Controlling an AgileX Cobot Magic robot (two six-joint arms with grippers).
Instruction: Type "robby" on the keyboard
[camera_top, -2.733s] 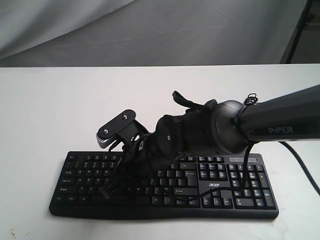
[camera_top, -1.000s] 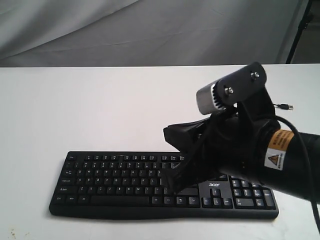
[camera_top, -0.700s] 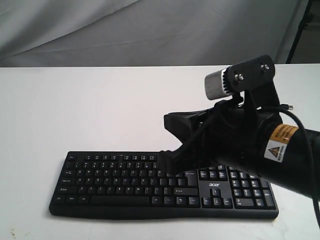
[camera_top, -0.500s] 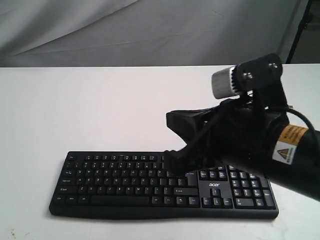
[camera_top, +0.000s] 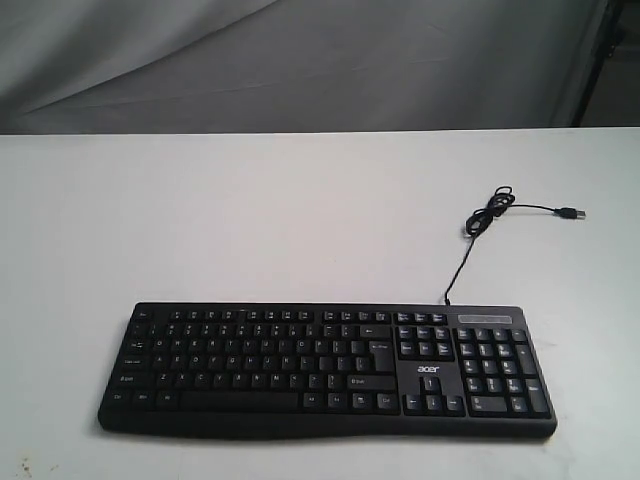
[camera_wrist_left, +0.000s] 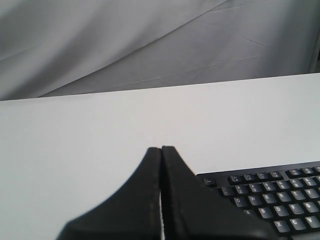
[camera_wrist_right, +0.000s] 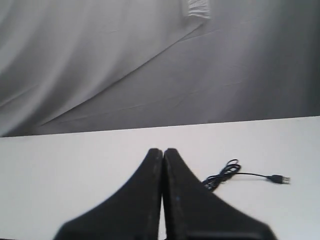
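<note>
The black keyboard lies flat along the near edge of the white table, its number pad and white acer logo toward the right. Its thin black cable curls back to a USB plug. No arm shows in the exterior view. In the left wrist view my left gripper is shut with nothing held, raised beside the keyboard's upper-left corner. In the right wrist view my right gripper is shut and empty, above the table with the coiled cable off to one side.
The white table stretches behind and to both sides of the keyboard. A grey cloth backdrop hangs behind it. A dark stand leg shows at the far right.
The right arm, which was over the keyboard's middle and right keys, has lifted and pulled out of the exterior view. The keyboard stays in place.
</note>
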